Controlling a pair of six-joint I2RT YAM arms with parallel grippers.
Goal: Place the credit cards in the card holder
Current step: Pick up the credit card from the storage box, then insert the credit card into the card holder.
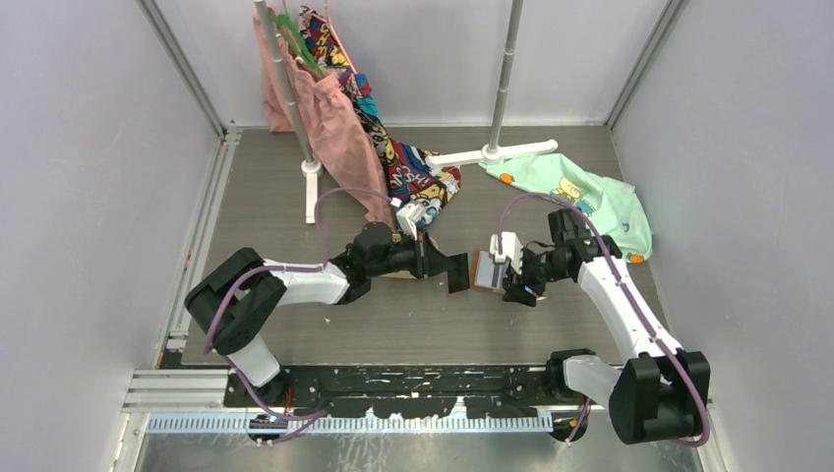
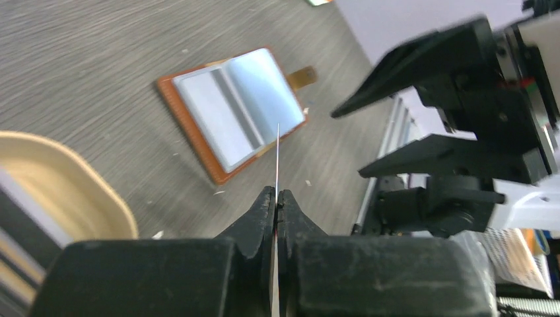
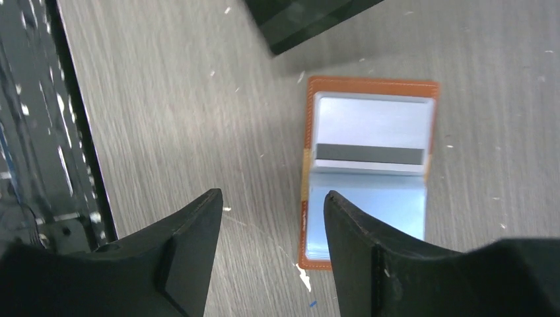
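The card holder (image 1: pixel 487 270) lies open and flat on the table, tan leather with clear pockets (image 2: pixel 234 112) (image 3: pixel 370 125). My left gripper (image 1: pixel 440 264) (image 2: pixel 277 191) is shut on a credit card, a dark card (image 1: pixel 458 272) in the top view and a thin edge-on line (image 2: pixel 278 155) in the left wrist view. The card hangs just left of the holder, and its dark corner (image 3: pixel 310 20) shows in the right wrist view. My right gripper (image 1: pixel 516 285) (image 3: pixel 272 195) (image 2: pixel 347 144) stands open over the holder's near edge, with nothing between its fingers.
An oval tan wooden tray (image 2: pixel 59 191) sits under the left arm. A white garment rack (image 1: pixel 497 147) stands at the back with a pink cloth (image 1: pixel 329 128) and a patterned cloth (image 1: pixel 408 167). A mint-green garment (image 1: pixel 580 197) lies at the back right.
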